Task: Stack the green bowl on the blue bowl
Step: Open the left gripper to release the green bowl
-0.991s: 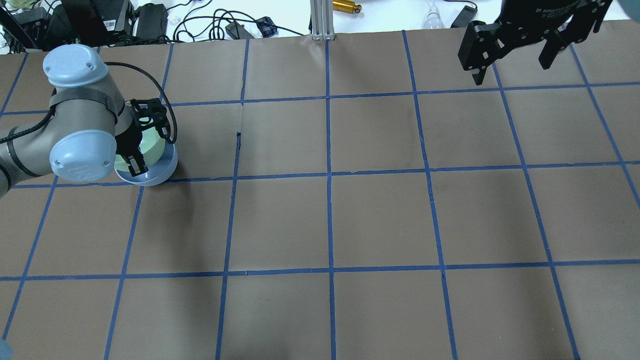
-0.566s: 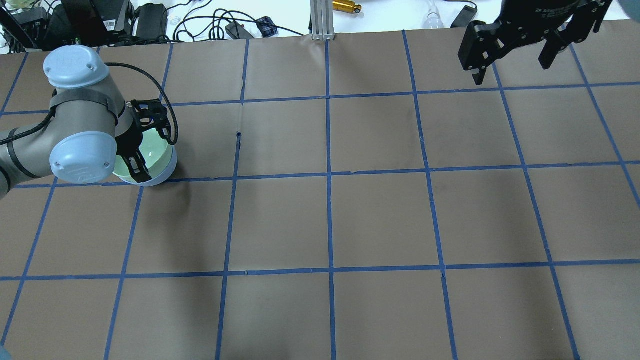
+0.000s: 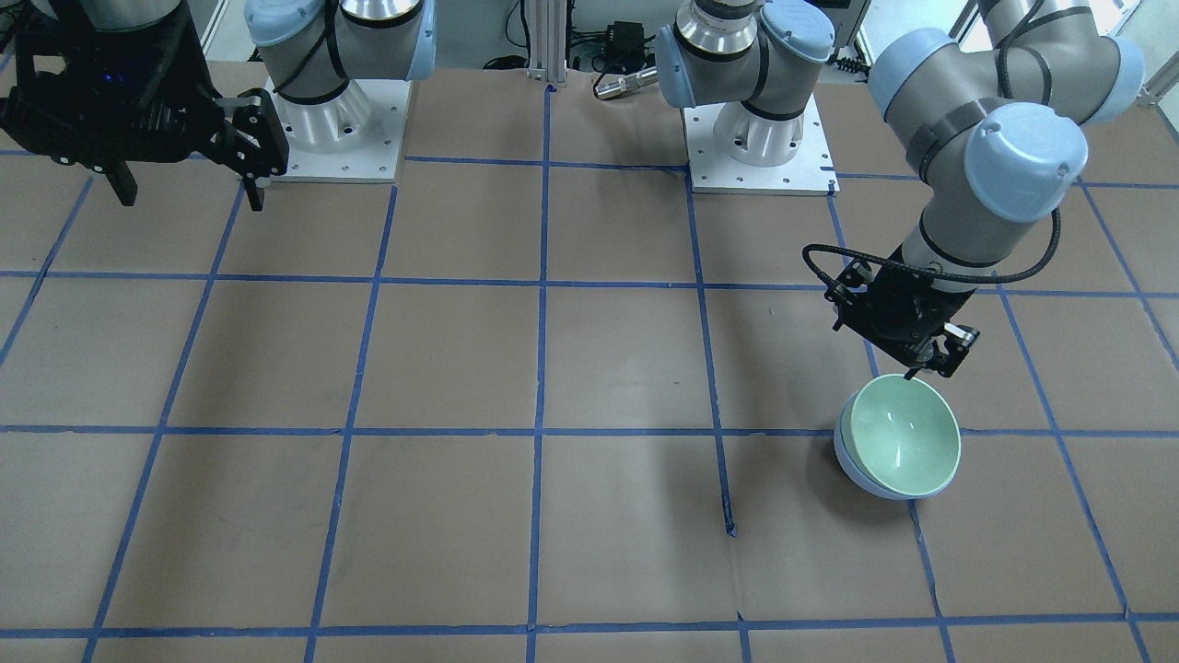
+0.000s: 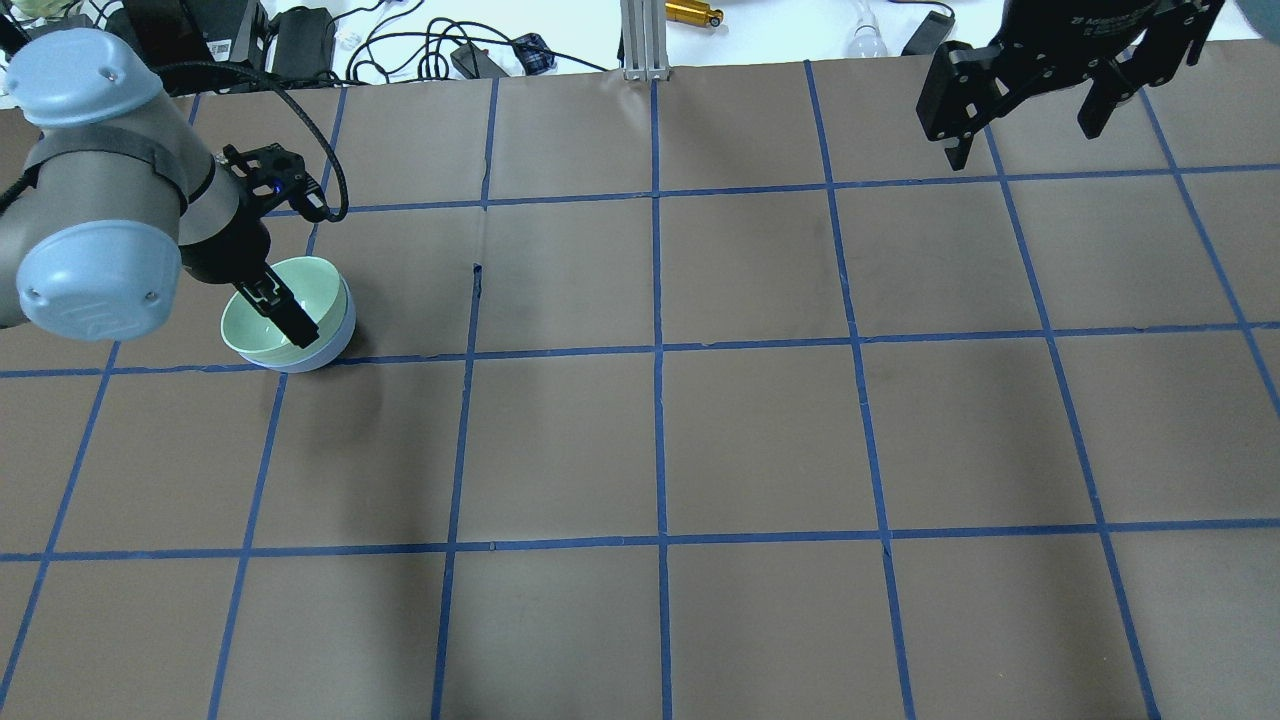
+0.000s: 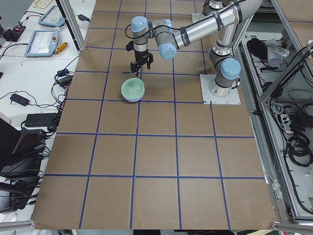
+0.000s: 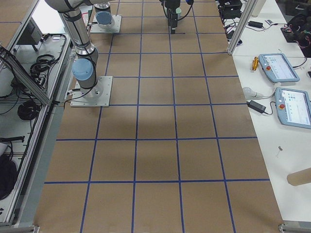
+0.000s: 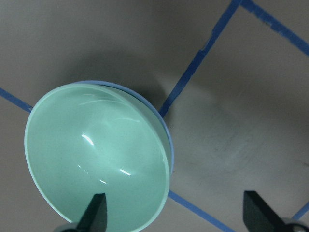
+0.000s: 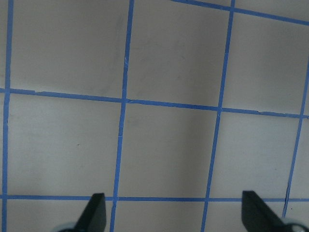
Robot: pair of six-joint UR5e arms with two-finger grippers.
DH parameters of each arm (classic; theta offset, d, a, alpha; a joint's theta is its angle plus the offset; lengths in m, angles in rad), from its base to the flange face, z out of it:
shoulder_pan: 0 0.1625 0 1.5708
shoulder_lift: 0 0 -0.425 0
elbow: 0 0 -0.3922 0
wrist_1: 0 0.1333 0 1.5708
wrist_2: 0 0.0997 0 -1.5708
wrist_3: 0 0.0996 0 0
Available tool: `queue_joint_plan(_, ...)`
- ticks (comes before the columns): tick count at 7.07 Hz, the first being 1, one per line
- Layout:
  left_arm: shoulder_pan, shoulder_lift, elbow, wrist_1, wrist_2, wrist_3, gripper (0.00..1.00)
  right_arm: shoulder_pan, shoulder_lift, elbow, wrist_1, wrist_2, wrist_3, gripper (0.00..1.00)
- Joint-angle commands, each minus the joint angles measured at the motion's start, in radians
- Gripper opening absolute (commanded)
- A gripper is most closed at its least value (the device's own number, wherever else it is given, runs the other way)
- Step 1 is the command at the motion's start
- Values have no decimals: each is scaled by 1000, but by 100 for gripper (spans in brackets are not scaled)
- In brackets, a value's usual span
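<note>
The mint-green bowl sits nested inside the pale blue bowl at the table's far left, slightly tilted; only a rim and a side strip of the blue one show. Both show in the front view, the green bowl inside the blue bowl. My left gripper is open and empty, lifted just above the bowls' back rim. In the left wrist view the green bowl lies below the left gripper. My right gripper is open and empty, high at the far right.
The table is brown paper with a blue tape grid. Cables and power bricks lie beyond the far edge. A small tear in the paper lies right of the bowls. The arm bases stand at the robot's side.
My left gripper has opened, let go of the green bowl and risen back from it. The green bowl now rests in the blue bowl. The right arm has not moved.
</note>
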Motion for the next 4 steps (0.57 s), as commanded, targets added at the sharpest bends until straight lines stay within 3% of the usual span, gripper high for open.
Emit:
queue_joint_plan(1,-61,49,77,-121,-66,-341,100,-1,0,0,0,0,0,100)
queue_joint_plan(4,-128,73,185,-261,-114,-708,100,0,0,0,0,0,0,100)
